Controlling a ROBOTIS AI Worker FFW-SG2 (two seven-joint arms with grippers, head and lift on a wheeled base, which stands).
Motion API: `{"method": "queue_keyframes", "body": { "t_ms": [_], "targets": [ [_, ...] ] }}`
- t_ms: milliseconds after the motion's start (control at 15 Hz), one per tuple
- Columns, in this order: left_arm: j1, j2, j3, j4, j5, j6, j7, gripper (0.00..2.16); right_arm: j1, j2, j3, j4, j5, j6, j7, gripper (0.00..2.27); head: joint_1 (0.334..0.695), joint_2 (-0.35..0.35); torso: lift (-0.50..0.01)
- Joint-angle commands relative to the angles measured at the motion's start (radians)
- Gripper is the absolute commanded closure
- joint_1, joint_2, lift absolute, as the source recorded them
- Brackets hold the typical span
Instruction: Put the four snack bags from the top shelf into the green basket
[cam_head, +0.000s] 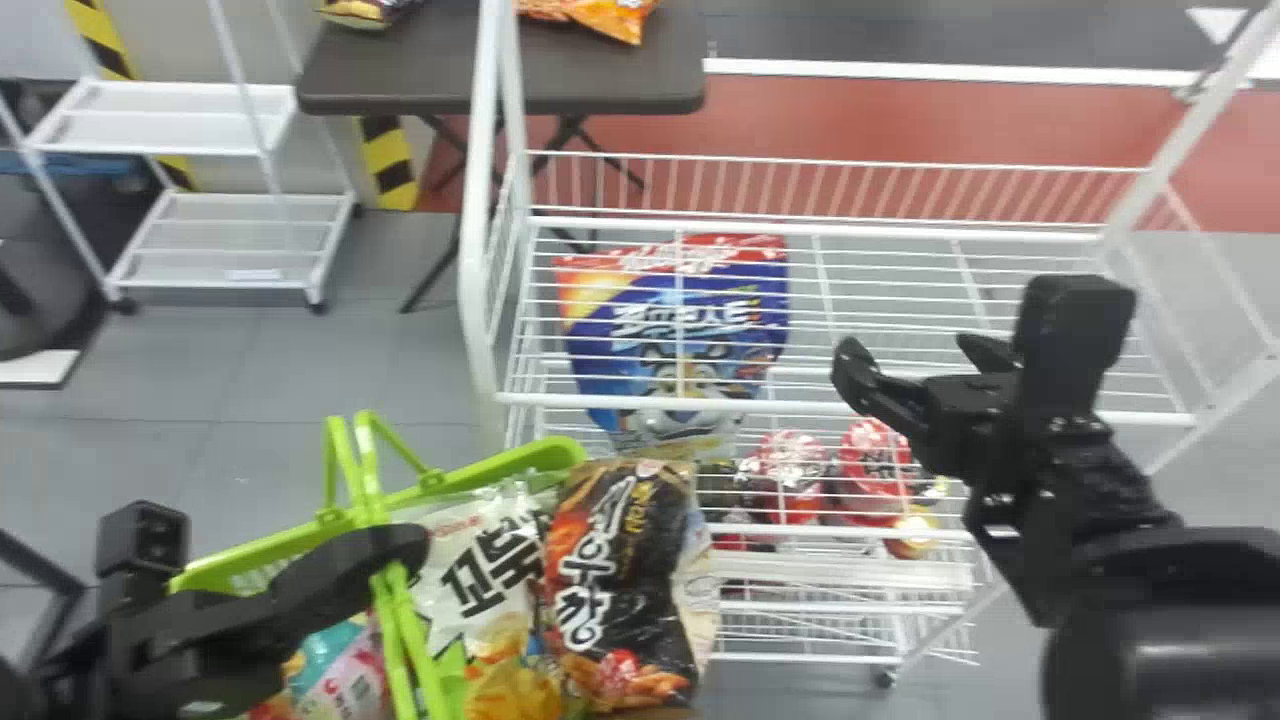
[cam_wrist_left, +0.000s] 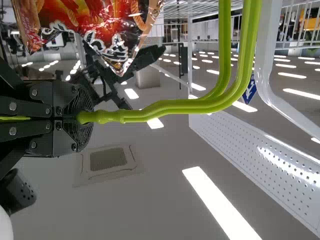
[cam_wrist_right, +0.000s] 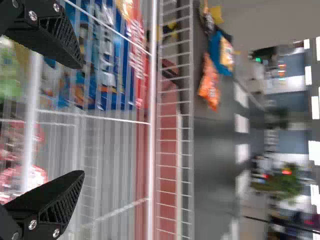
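Baskets, green: one (cam_head: 540, 455), with two handles (cam_head: 372, 480). Snack bags inside: at least three, counting one white (cam_head: 480, 560), one black (cam_head: 620, 560), one teal (cam_head: 345, 660). Blue bags: at least two. Red packages (cam_head: 875, 470): at least two. Wire racks: one (cam_head: 850, 408). Dark tables: one (cam_head: 400, 90). White carts: one (cam_head: 170, 120), with two shelves.
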Motion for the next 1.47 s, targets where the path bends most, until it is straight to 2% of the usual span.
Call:
{"method": "queue_keyframes", "body": {
  "t_ms": [0,333,800,1400],
  "targets": [
    [0.001,0.002,0.000,0.008,0.000,0.000,-0.011,2.15,-0.015,-0.005,-0.024,0.124,0.002,-0.253,0.007,0.07,0.695,-0.060,0.000],
    [-0.004,0.002,-0.004,0.015,0.000,0.000,-0.011,2.15,-0.030,-0.006,-0.067,0.259,-0.007,-0.406,0.055,0.06,0.695,-0.094,0.000],
    [-0.007,0.002,-0.011,0.024,-0.003,-0.003,-0.011,2.15,-0.016,-0.006,-0.064,0.273,-0.010,-0.412,0.058,0.07,0.695,-0.110,0.000],
    [-0.022,0.019,-0.015,0.054,0.008,-0.003,-0.011,2.15,-0.001,0.000,-0.038,0.257,0.002,-0.412,0.055,0.07,0.695,-0.083,0.000]
  ]
}}
